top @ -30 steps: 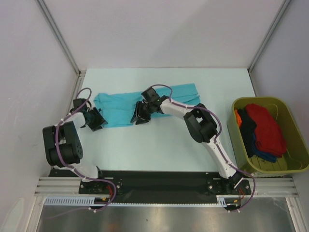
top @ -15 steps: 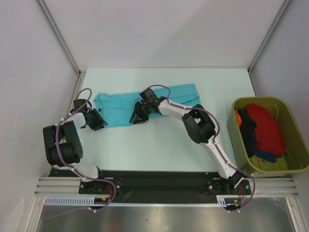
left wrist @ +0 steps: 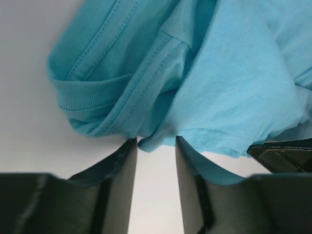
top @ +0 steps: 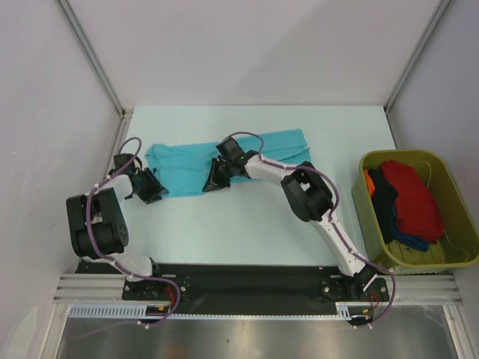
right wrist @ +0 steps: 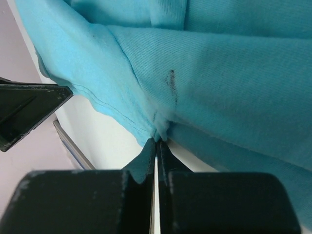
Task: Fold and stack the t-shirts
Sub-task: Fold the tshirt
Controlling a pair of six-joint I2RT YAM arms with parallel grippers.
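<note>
A turquoise t-shirt (top: pixel 187 164) lies folded lengthwise on the table's far half. My left gripper (top: pixel 152 188) is open at the shirt's near left end; in the left wrist view (left wrist: pixel 155 142) a fold of cloth (left wrist: pixel 146 144) sits at its fingertips, by the ribbed collar (left wrist: pixel 83 92). My right gripper (top: pixel 212 181) is shut on the shirt's near edge at its middle; the right wrist view (right wrist: pixel 159 141) shows cloth (right wrist: pixel 219 73) pinched between the tips. Red (top: pixel 412 196), dark blue (top: pixel 383 196) and orange (top: pixel 367 179) t-shirts lie in the tub.
The olive-green plastic tub (top: pixel 456 217) stands at the table's right edge. White enclosure walls rise on the left, far and right sides. The black rail (top: pixel 239 280) with both arm bases runs along the near edge.
My right gripper has closed on the shirt edge. My left gripper has shifted little.
</note>
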